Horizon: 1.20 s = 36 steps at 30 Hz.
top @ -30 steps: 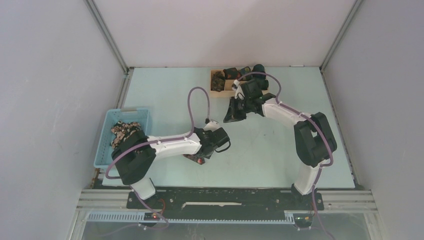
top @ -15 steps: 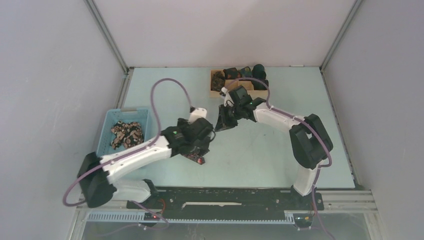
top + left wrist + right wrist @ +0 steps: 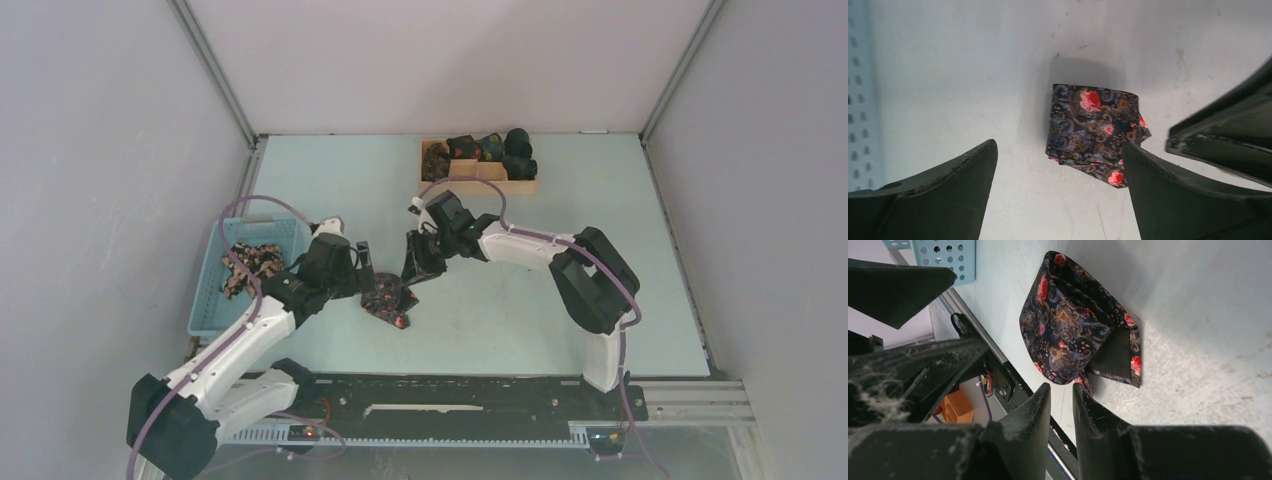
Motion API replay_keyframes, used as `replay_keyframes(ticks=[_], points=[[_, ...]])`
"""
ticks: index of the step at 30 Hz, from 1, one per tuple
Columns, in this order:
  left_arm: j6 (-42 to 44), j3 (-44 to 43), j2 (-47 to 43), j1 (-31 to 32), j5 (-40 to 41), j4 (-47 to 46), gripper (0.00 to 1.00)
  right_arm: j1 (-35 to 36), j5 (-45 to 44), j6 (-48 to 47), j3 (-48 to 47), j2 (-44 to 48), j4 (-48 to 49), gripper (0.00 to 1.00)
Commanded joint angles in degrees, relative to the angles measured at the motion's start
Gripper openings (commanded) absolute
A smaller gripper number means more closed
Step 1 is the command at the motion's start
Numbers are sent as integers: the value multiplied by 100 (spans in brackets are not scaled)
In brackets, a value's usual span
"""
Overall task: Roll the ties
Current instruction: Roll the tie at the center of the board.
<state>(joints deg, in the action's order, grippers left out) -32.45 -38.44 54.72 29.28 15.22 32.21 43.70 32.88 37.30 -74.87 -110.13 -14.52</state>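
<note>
1. One light-blue plastic basket (image 3: 203,305): tangled dark floral ties (image 3: 250,265), count unclear.
2. Left gripper (image 3: 356,270), jaws spread wide, near one folded floral tie (image 3: 388,300) on the table (image 3: 620,260).
3. Right gripper (image 3: 416,268), fingers barely parted, empty.
4. One tan wooden tray (image 3: 480,187): perhaps five rolls (image 3: 462,147).

Overhead view down on table (image 3: 520,320), both wrist views close, sharing folded tie (image 3: 1093,132)

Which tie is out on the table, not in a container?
The folded tie at centre; the rest lie in the blue basket or wooden tray.
</note>
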Motion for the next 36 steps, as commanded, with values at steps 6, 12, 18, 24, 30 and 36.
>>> replay_keyframes(ticks=[6,12,18,24,30,36], points=[[76,345,23,-434,-1190,-908,100,249,196,294,-555,-614,464,26],[55,487,313,-545,-1343,-1158,100,240,217,257,-608,-891,444,23],[39,608,531,-581,-1667,-1435,98,253,285,194,-591,-1063,440,19],[4,689,818,-577,-1950,-1657,97,240,432,259,-600,-1266,717,18],[-53,823,1064,-580,-2163,-1862,94,159,409,136,-590,-1265,552,16],[-133,1033,1223,-578,-2396,-2116,84,111,377,80,-555,-1229,528,16]])
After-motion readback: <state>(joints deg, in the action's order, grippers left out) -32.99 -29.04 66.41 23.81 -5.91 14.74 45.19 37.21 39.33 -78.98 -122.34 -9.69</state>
